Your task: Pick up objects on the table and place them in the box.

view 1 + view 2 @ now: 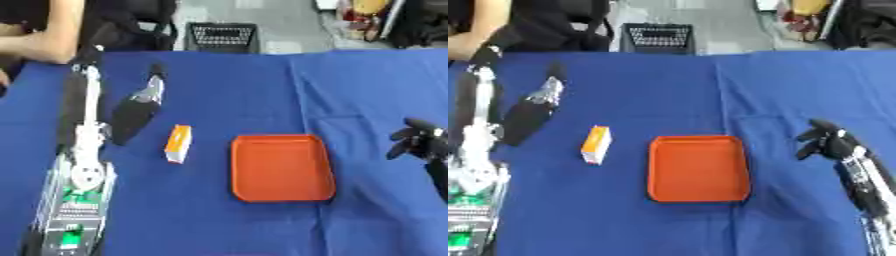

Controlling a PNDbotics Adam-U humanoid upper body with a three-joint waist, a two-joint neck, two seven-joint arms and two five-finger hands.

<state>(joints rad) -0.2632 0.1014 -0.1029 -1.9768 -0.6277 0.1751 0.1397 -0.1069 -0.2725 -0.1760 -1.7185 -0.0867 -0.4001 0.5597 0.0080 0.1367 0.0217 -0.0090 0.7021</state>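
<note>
Right hand [826, 141] is being held raised above the blue tablecloth [262, 90] at the right side, well apart from the tray; fingers are being kept loosely curled downward, nothing is being gripped. Its black-and-silver forearm is being seen running off toward the lower right corner.

Left hand [144, 100] is being extended over the cloth at the upper left, fingers stretched out fairly straight and pointing away from the camera, nothing being held. Its arm is being seen along the left edge, with silver joints and green-lit electronics near the lower left corner. The left hand is not touching the cloth.

Small orange-and-white box [178, 143] is lying flat on the cloth, left of centre, between the left hand and the tray, touching neither. It is being left ungrasped.

Orange tray [282, 167] with a raised rim is sitting near the centre of the table, just right of the small box, with a gap of cloth between them. Nothing is being shown inside it.

Black perforated crate [222, 37] is being seen on the floor past the far table edge. A person's bare arm [48, 37] is resting at the far left corner, clear of the task items.
</note>
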